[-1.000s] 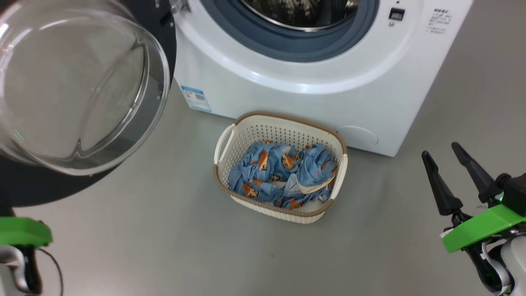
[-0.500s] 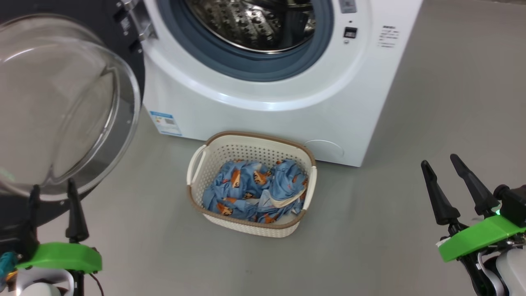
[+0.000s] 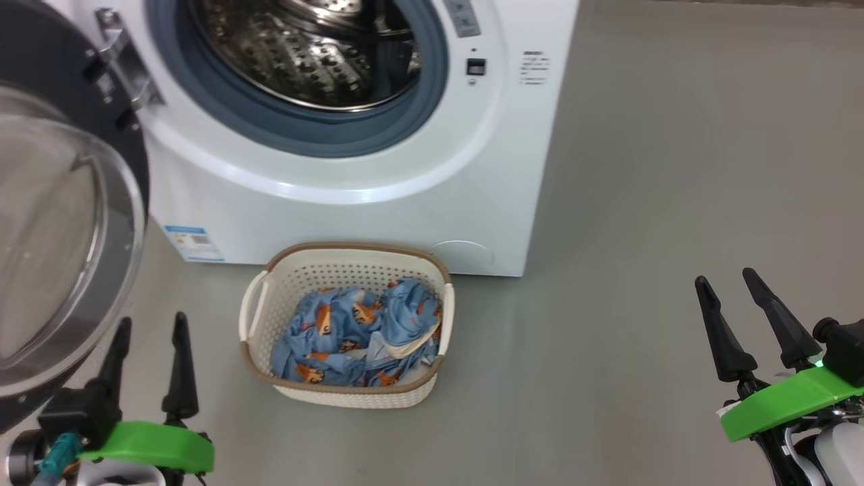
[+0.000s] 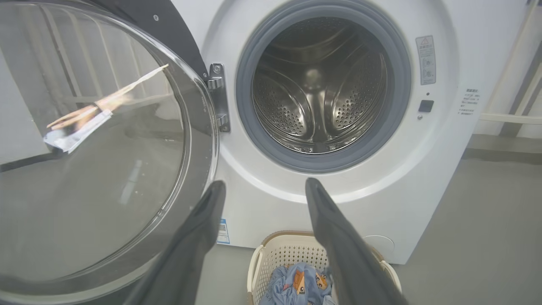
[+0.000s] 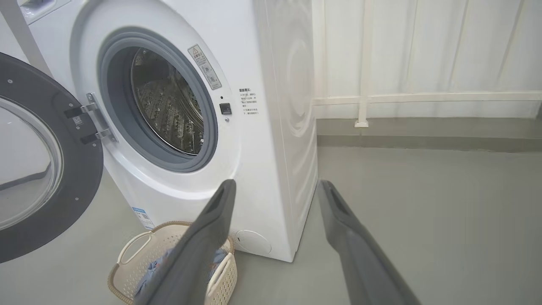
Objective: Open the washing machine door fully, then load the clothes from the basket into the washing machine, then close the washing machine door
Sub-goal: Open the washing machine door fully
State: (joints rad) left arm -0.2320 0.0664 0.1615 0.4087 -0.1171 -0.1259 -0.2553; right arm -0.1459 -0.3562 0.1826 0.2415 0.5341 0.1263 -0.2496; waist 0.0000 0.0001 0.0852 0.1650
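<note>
Laundry room, washing machine, basket

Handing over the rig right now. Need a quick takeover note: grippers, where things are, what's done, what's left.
Left gripper: open, empty, low beside the washing machine door.
Right gripper: open, empty, off to the right above the floor.
Door stands wide open; drum is empty.
Clothes lie in the basket, on the floor against the washing machine front.
Done: door opened.
Left: load clothes, close door.
</note>
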